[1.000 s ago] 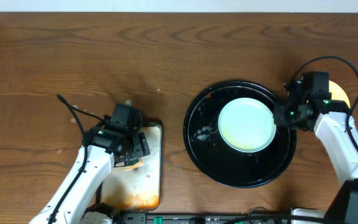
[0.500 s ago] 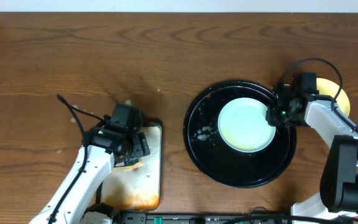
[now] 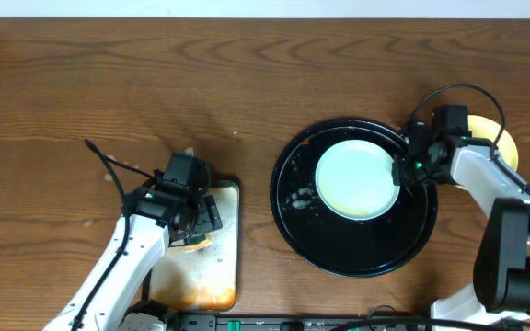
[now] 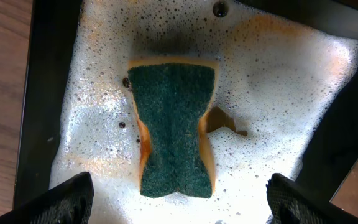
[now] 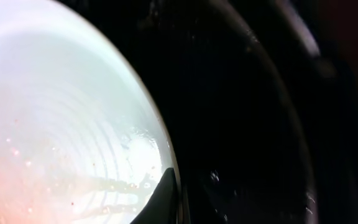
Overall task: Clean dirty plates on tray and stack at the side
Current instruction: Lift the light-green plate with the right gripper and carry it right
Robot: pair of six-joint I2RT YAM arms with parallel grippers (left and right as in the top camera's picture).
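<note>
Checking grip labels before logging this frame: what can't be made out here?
Right gripper: overhead, its own body covers the jaws; the wrist view shows both fingertips closed at the rim of the pale plate, but grip unclear.
Yellow plate: overhead, mostly behind the right arm.
Sponge: overhead, mostly hidden under the left gripper.

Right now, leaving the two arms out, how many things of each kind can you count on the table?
Tray: 1, black and round
Plates: 2, a pale plate on the tray and a yellow plate to the right of it, partly hidden by the right arm
Metal pan: 1, soapy
Sponge: 1, lying in the pan
Total: 5
</note>
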